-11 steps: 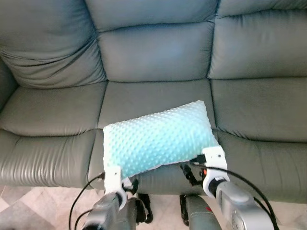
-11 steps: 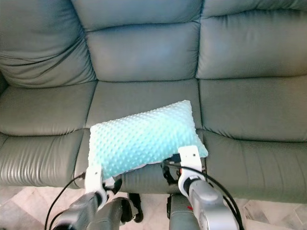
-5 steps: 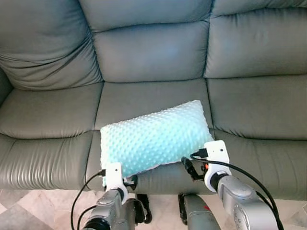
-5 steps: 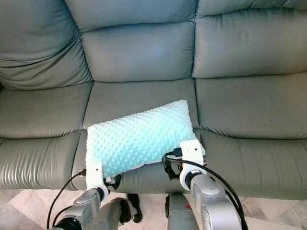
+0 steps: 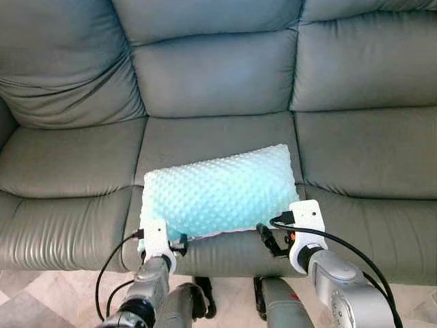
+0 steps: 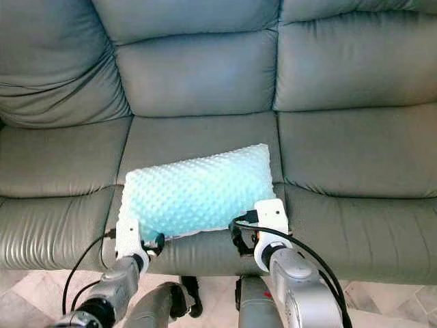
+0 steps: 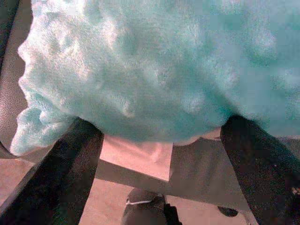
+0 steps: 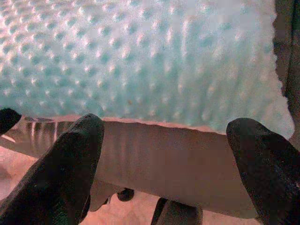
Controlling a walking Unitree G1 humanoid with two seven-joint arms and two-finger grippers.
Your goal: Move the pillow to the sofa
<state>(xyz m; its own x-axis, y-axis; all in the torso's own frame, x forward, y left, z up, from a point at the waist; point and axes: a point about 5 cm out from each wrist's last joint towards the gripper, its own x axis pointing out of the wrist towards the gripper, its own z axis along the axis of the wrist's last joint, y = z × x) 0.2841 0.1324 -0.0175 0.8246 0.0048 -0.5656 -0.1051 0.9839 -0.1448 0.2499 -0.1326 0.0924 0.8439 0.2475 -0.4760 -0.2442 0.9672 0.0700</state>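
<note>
- Pillow [image 5: 217, 192] (light teal, bumpy fabric) lies on the middle seat cushion of the grey leather sofa [image 5: 218, 75], at the front edge, long side across the seat, slightly skewed.
- Left claw [image 5: 179, 242]: just at the pillow's near-left corner. In the head views the fingers are mostly hidden behind the white wrist mount; can't judge the gap from there.
- Left wrist view fills that in: both black fingers [image 7: 61, 183] spread wide apart, pillow [image 7: 154, 65] above and between them, not pinched. Pillow's corner overhangs the seat edge there.
- Right claw [image 5: 268, 240]: just in front of the pillow's near-right corner, at the seat's front edge. Head views show only a bit of one black finger past the mount.
- Right wrist view: fingers [image 8: 56, 173] spread wide, nothing clamped. Pillow's dotted face [image 8: 140, 56] sits beyond them, with the sofa's front edge below it.
- Whether either claw's tips actually touch the pillow: can't tell.
- Pillow's underside and far edge contact with the seat are not visible.
- Sofa's outer ends are cut off by the frame.
- Floor [image 5: 41, 301]: pale tile, only slivers visible under the sofa front.
- No readable writing or labels anywhere.
</note>
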